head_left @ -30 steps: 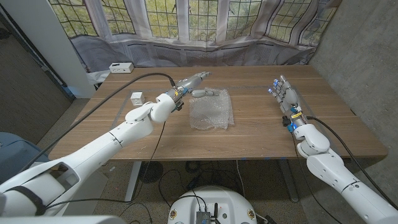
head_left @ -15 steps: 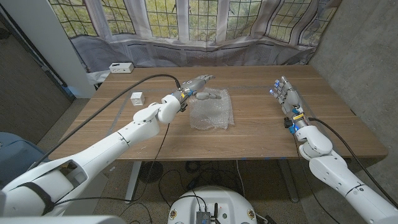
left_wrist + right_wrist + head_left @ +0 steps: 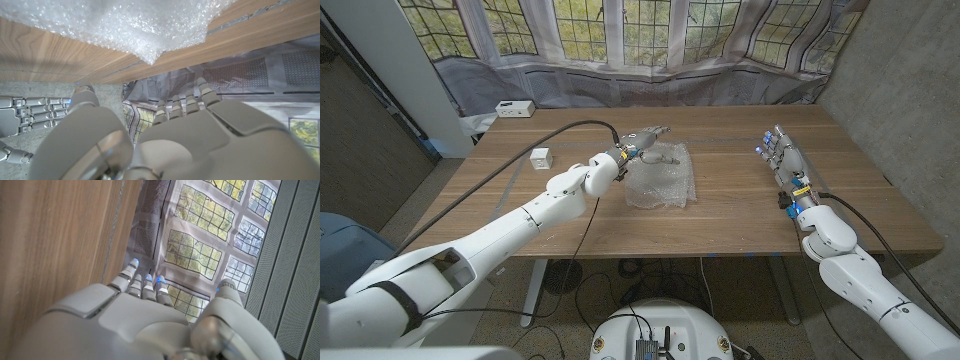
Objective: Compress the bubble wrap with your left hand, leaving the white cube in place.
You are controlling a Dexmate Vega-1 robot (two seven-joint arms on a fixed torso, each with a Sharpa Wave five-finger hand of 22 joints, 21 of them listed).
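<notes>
The crumpled clear bubble wrap [image 3: 660, 178] lies near the middle of the wooden table [image 3: 740, 205]; in the left wrist view the bubble wrap [image 3: 145, 25] spreads just past my fingertips. My left hand [image 3: 645, 143] hovers over the wrap's far left corner with its fingers stretched out and apart, holding nothing; it does not touch the wrap. In the left wrist view the left hand [image 3: 175, 140] shows from behind. The small white cube [image 3: 540, 156] sits on the table well to the left of the wrap. My right hand [image 3: 781, 155] stands open at the table's right side, and the right hand [image 3: 150, 320] holds nothing.
A white box [image 3: 513, 108] sits at the table's far left corner. A black cable [image 3: 520, 160] runs along my left arm above the table, near the cube. Curtains and windows stand behind the far edge. My right hand [image 3: 20, 112] also appears in the left wrist view.
My left hand has swung to the right, from beside the wrap's far left corner to over it. The wrap, the cube and my right hand have stayed put.
</notes>
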